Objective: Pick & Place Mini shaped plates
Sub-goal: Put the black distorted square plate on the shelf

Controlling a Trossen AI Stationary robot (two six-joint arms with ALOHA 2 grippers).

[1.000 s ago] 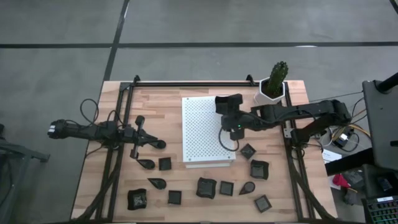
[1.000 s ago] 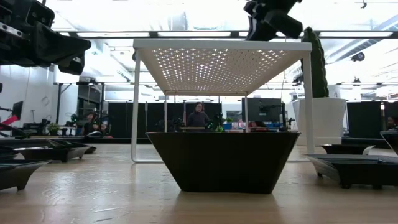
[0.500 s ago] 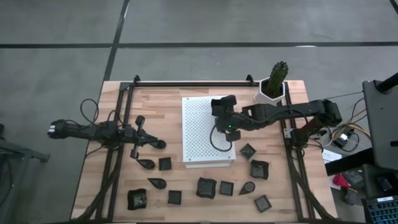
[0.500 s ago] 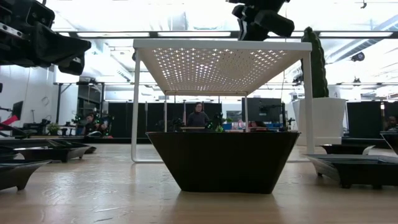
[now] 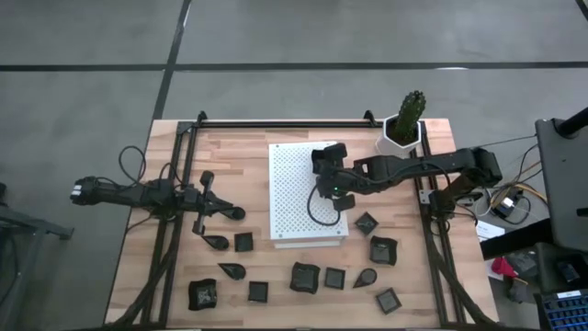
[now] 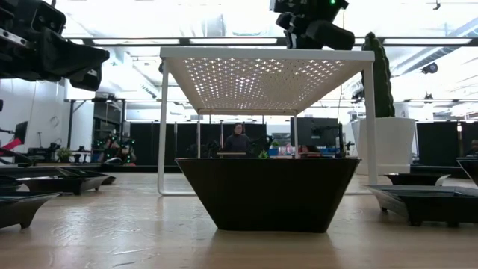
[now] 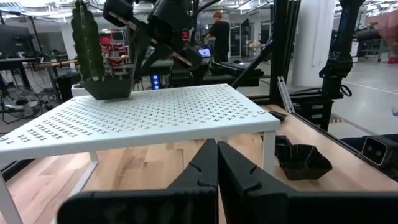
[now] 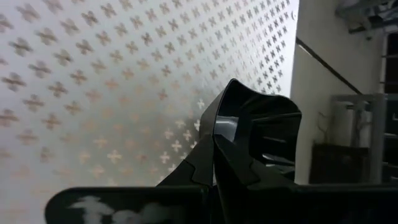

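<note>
My right gripper (image 5: pixel 327 168) (image 8: pixel 214 135) hangs over the white perforated board (image 5: pixel 299 198) and is shut on one dark mini plate (image 8: pixel 261 134), also seen far off as a dark dish (image 7: pixel 109 87) in the left wrist view. Several other dark mini plates (image 5: pixel 305 277) (image 5: pixel 382 249) (image 5: pixel 243 242) sit flat on the wooden table near its front edge. My left gripper (image 5: pixel 235 213) (image 7: pixel 216 155) is shut and empty. It waits over the table left of the board. My right gripper pinches the mini plate's raised rim (image 8: pixel 227 115) between its two fingers, one inside the dish and one outside. The fingers point down from above. The plate is level over the board's top; whether its base touches the board, I cannot tell.
A cactus in a white hexagonal pot (image 5: pixel 404 129) stands at the table's far right corner. One big-looking plate (image 6: pixel 269 190) sits right before the low camera. Black frame rails (image 5: pixel 175 230) (image 5: pixel 427 211) run along both table sides. A person (image 6: pixel 239 140) is in the room behind.
My right gripper, still shut on the plate, has moved over the board toward the table's left and slightly down.
</note>
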